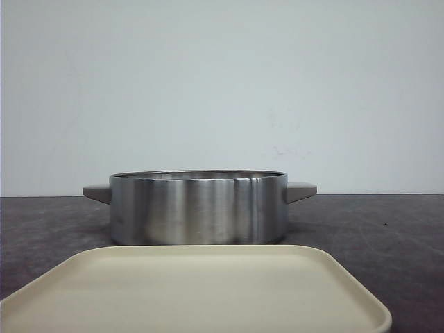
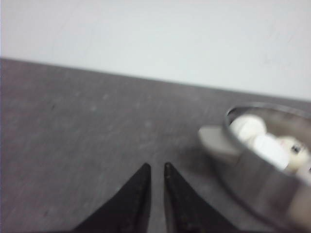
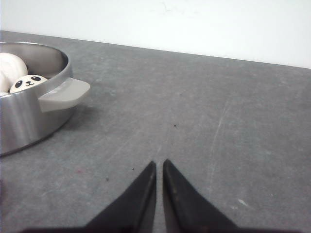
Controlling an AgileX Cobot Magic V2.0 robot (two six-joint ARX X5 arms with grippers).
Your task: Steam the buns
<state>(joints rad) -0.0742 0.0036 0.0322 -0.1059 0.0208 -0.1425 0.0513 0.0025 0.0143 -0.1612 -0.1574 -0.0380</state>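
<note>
A steel pot (image 1: 199,208) with grey side handles stands on the dark table behind a cream square plate (image 1: 194,291). The white panda buns lie inside the pot; the front view hides them behind its wall. The left wrist view shows several buns (image 2: 265,145), blurred, in the pot (image 2: 257,187). The right wrist view shows a panda-faced bun (image 3: 28,83) and a plain-side bun (image 3: 10,65) in the pot (image 3: 24,116). My left gripper (image 2: 155,167) and right gripper (image 3: 159,163) are shut and empty over bare table, each beside the pot. Neither shows in the front view.
The cream plate has nothing on it. A pale wall (image 1: 222,83) stands behind the table. The pot's grey handles (image 3: 63,94) (image 2: 216,141) stick out toward each gripper's side.
</note>
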